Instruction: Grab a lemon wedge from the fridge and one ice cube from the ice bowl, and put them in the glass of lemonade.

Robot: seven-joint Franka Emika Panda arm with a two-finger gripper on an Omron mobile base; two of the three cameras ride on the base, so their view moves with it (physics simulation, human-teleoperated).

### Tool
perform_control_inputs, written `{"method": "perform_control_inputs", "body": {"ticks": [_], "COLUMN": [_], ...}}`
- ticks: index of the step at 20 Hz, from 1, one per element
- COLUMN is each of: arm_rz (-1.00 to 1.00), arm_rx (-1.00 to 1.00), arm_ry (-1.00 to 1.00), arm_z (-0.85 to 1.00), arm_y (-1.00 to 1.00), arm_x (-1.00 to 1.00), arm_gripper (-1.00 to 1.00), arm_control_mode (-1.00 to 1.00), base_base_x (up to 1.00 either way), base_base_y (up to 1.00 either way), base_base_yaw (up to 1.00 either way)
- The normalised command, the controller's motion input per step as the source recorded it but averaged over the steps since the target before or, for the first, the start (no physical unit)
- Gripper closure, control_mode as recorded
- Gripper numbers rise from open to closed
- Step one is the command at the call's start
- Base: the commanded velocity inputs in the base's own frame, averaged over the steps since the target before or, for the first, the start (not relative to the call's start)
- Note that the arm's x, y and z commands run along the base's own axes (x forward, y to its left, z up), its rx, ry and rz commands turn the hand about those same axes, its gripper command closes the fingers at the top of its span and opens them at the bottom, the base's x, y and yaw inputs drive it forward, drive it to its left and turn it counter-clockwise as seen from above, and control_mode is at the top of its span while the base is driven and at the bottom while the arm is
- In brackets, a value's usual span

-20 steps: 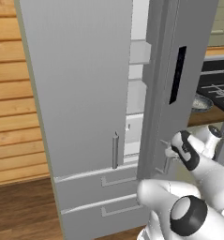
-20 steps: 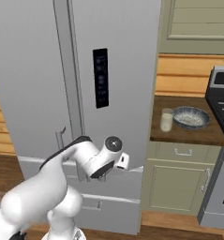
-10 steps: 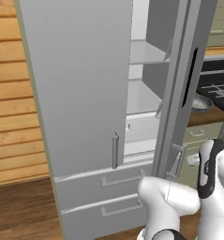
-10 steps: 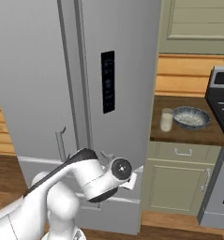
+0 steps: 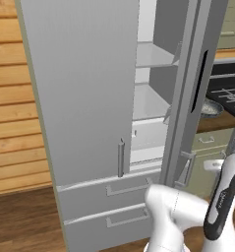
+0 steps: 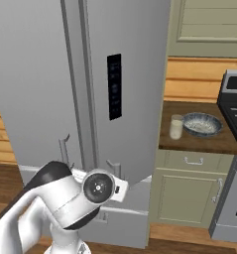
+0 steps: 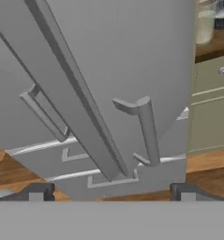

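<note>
I could not find the lemon wedge anywhere; what I could see through the gap in the fridge [image 5: 94, 98] was bare white shelves, so I judged it sat deeper in or on a level hidden by the doors. From the left base view the right-hand door [image 5: 188, 98] stood only partly swung out, its edge crossing the opening at about 2 o'clock from the lower shelf. In the hand view the gripper [image 7: 108, 191] had its two finger tips spread wide with nothing between them, and the door's bar handle [image 7: 146, 131] hung free just beyond, at 12 o'clock from the tips. My worry was that narrow gap: reaching in as things stood, the forearm could catch the door edge and either shove it wider or jam against it. The elbow [image 6: 97, 187] also sat low and close to the drawers, so a wide swing might clip a drawer handle [image 5: 126, 187]. Out on the counter, the glass of lemonade [image 6: 176, 127] stood just beside the ice bowl [image 6: 202, 124], at its 9 o'clock, near enough that a careless drop later could knock the glass or spill it.
</note>
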Motion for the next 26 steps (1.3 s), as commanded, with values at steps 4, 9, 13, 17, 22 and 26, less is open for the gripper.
{"method": "perform_control_inputs", "body": {"ticks": [4,9,13,17,22,26], "arm_rz": [-0.04,-0.07,-0.13,-0.08,-0.06,-0.05], "arm_rx": [-0.18,-0.34,-0.44,-0.48,-0.53,-0.49], "arm_ry": [-0.02,0.03,0.0,0.0,0.1,0.16], "arm_z": [1.0,0.89,0.08,0.0,0.0,-0.04], "arm_y": [0.98,1.0,1.0,0.92,0.44,0.04], "arm_x": [-0.02,-0.01,0.0,0.15,0.88,1.0], "arm_gripper": [-1.0,-1.0,-1.0,-1.0,-1.0,-1.0], "arm_control_mode": [-1.0,-1.0,-1.0,-1.0,-1.0,-1.0], "base_base_x": [0.0,0.0,0.0,0.0,0.0,0.0], "base_base_y": [0.0,0.0,0.0,0.0,0.0,0.0], "base_base_yaw": [0.0,0.0,0.0,0.0,0.0,0.0]}}
